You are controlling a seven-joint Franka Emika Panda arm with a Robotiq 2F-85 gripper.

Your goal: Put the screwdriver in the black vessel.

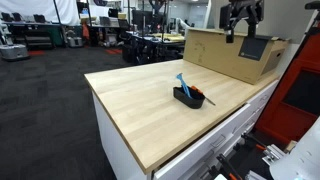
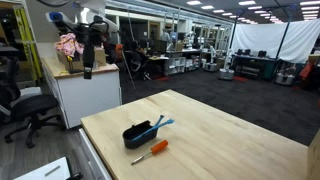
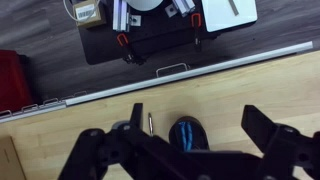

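Note:
The black vessel (image 1: 187,97) stands near the middle of the wooden table in both exterior views (image 2: 138,135). The tool (image 2: 159,124) with the light-blue handles lies in it, its handles leaning out over the rim (image 1: 182,81). In the wrist view the vessel (image 3: 187,137) shows blue inside, at the bottom of the picture. My gripper (image 3: 194,108) is open and empty, high above the table (image 1: 241,22). It also shows in an exterior view (image 2: 88,66), well apart from the vessel.
An orange-handled screwdriver (image 2: 152,150) lies on the table beside the vessel (image 1: 206,99); its shaft shows in the wrist view (image 3: 150,122). A big brown cardboard box (image 1: 235,55) stands at the table's far end. The table edge (image 3: 160,82) has drawers below it.

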